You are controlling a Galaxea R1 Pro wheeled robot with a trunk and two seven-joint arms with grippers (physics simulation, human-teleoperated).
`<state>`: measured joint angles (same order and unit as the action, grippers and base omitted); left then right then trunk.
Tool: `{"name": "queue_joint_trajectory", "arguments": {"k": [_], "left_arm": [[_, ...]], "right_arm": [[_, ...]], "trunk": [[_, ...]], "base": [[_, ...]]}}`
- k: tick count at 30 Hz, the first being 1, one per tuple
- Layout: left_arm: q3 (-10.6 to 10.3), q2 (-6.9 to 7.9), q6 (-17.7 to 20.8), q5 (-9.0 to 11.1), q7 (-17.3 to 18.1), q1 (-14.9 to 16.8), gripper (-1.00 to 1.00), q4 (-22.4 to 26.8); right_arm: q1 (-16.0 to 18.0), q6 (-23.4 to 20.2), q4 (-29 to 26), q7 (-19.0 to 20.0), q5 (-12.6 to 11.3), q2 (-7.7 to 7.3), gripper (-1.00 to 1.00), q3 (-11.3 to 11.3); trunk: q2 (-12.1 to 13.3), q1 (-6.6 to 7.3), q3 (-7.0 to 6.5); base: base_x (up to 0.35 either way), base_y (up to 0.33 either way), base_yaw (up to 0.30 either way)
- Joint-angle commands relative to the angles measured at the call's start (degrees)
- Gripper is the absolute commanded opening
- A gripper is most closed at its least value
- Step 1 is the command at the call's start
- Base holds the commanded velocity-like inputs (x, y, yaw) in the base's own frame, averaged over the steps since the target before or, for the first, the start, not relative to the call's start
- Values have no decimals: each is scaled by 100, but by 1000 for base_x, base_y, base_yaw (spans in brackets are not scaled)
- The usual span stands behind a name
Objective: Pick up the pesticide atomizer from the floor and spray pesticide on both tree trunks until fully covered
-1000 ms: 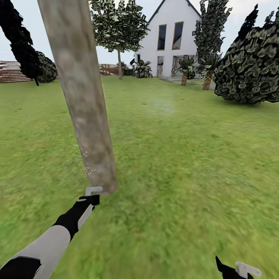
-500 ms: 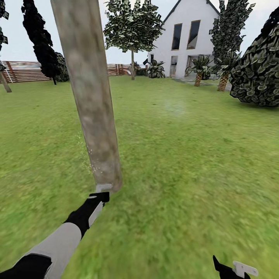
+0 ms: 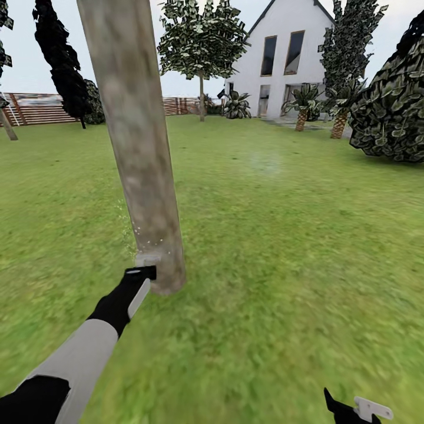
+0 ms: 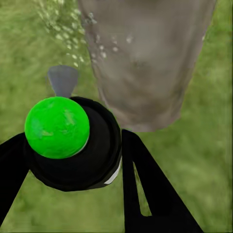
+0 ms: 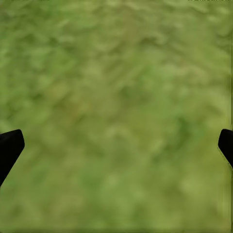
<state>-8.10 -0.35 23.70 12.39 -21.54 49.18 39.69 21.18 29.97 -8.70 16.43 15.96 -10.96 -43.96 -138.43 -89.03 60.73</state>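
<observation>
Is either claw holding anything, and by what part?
The left claw grips the black cylindrical pesticide atomizer around its body; the right claw is open.

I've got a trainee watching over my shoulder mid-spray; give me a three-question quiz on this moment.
1. True or false: the left tool holds the pesticide atomizer.
2. The white specks lie by: A) the bush, B) the pale tree trunk, C) the house?
3. What lies under the right tool?

Key: 1 true; 2 B; 3 grass.
</observation>
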Motion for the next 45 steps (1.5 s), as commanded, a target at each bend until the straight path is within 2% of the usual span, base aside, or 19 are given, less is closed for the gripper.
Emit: {"name": "queue_joint_trajectory", "arguments": {"k": [1, 2, 3, 5, 8, 10, 11, 12, 15, 17, 20, 24, 26, 28, 31, 34, 37, 42, 45], "left_arm": [[-11, 16, 130, 9, 38, -4, -100, 155], [-25, 34, 185, 0, 294, -5, -100, 195], [-31, 64, 406, -51, 1021, -3, -100, 213], [-33, 134, 789, -192, 1763, 108, -100, 222], [-33, 333, 896, -378, 1958, 394, -100, 201], [-27, 661, 910, -401, 2073, 559, -100, 174], [-32, 859, 914, -415, 2407, 698, -100, 144], [-35, 917, 1015, -482, 2582, 744, -100, 138], [-72, 846, 1394, -580, 2753, 753, -100, 190], [-353, 822, 1451, -594, 3345, 759, -100, 218], [-415, 903, 1531, -600, 3541, 864, -100, 216], [-404, 1236, 1567, -607, 3838, 1032, -100, 206], [-414, 1345, 1576, -609, 4253, 1125, -100, 203], [-440, 1285, 1722, -595, 4451, 1150, -100, 223], [-472, 1041, 1792, -589, 4495, 1228, -100, 240], [-455, 1166, 1811, -607, 4610, 1299, -100, 228], [-441, 1431, 1904, -608, 4938, 1457, -100, 226], [-472, 1201, 2010, -591, 5009, 1566, -100, 249], [-467, 1257, 2015, -612, 5010, 1620, -100, 231]], "right_arm": [[0, 0, 0, 0, 3, -8, 100, 1], [0, 0, 0, 0, 4, -12, 100, 3], [0, 0, 0, 0, 4, -12, 100, 8], [0, 0, 0, 0, 4, -19, 100, 9], [0, -2, 0, 0, 4, -36, 100, 10], [0, -6, 0, 0, 4, -38, 100, 10], [0, -7, 0, 0, 4, -38, 100, 9], [0, -7, 0, 0, 4, -38, 100, 10], [0, -7, 0, 0, 4, -38, 100, 10], [0, -7, 0, 0, 4, -38, 100, 10], [0, -8, 0, 0, 4, -38, 100, 10], [0, -8, 0, 0, 4, -38, 100, 9], [0, -7, 0, 0, 4, -38, 100, 10], [0, -8, 0, 0, 4, -38, 100, 9], [0, -9, 0, 0, 4, -38, 100, 10], [0, -9, 0, 0, 4, -38, 100, 10], [0, -8, 0, 0, 4, -38, 100, 10], [0, -9, 0, 0, 4, -38, 100, 10], [0, -9, 0, 0, 4, -38, 100, 10]], "trunk": [[0, -1, 1], [0, -1, 1], [0, -1, 1], [0, -1, 1], [0, -1, 1], [0, -1, 1], [0, -1, 1], [0, -1, 1], [0, -1, 1], [0, -1, 1], [0, -1, 1], [0, -1, 1], [0, -1, 1], [0, -1, 1], [0, -1, 1], [0, -1, 1], [0, -1, 1], [0, -1, 1], [0, -1, 1]], "base": [[0, 0, 0], [0, 0, 0], [0, 0, 0], [0, 0, 0], [0, 0, 0], [0, 0, 0], [0, 0, 0], [0, 0, 0], [0, 0, 0], [0, 0, 0], [0, 0, 0], [0, 0, 0], [0, 0, 0], [0, 0, 0], [0, 0, 0], [0, 0, 0], [0, 0, 0], [0, 0, 0], [0, 0, 0]]}}
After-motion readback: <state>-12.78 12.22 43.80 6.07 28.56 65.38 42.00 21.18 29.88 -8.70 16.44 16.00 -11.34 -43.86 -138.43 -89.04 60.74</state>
